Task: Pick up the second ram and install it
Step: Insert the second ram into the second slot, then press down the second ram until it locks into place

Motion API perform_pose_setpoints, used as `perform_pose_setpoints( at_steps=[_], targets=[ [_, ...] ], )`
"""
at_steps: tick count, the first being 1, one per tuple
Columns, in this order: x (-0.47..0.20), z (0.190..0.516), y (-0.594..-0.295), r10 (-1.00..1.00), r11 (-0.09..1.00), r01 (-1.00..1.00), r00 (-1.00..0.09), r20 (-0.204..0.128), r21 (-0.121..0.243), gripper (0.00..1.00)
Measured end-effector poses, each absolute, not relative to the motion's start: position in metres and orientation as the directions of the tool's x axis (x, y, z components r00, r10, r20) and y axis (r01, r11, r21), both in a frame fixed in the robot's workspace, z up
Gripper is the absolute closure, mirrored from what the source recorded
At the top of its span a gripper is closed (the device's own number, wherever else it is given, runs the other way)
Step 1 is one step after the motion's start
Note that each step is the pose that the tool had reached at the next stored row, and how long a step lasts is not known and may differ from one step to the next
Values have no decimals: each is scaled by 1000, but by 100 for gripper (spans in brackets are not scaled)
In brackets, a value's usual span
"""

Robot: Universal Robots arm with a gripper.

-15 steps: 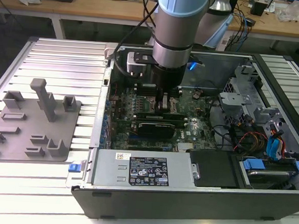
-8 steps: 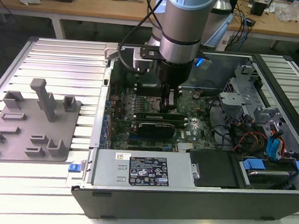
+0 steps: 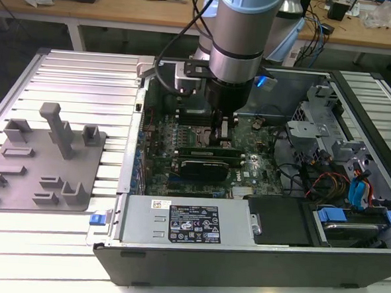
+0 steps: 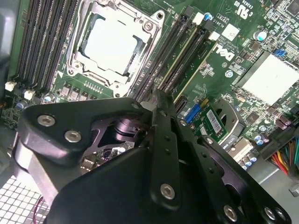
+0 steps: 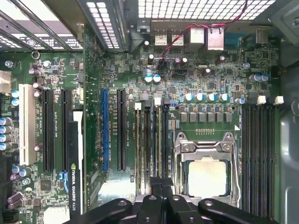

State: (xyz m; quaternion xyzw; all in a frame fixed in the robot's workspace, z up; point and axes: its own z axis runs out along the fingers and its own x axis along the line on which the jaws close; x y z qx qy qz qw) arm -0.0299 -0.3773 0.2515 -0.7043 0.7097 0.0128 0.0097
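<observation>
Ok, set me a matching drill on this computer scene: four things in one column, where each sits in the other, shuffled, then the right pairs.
Things
1. gripper
2. grey fixture plate
3. processor socket
4. power supply

Places
A. on the slatted table, outside the case, on the exterior view's left
B. along the case's edge nearest the exterior camera, label on top
C. down inside the case, over the motherboard's memory slots
D. on the motherboard, between two banks of memory slots

Pairs: 1-C, 2-A, 3-D, 4-B
</observation>
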Motion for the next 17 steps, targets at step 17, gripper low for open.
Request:
perform_pose_setpoints(
  at_steps=[17],
  targets=[
    [-18, 251, -377, -999, 8, -1000, -8, -32, 5, 92]
  ],
)
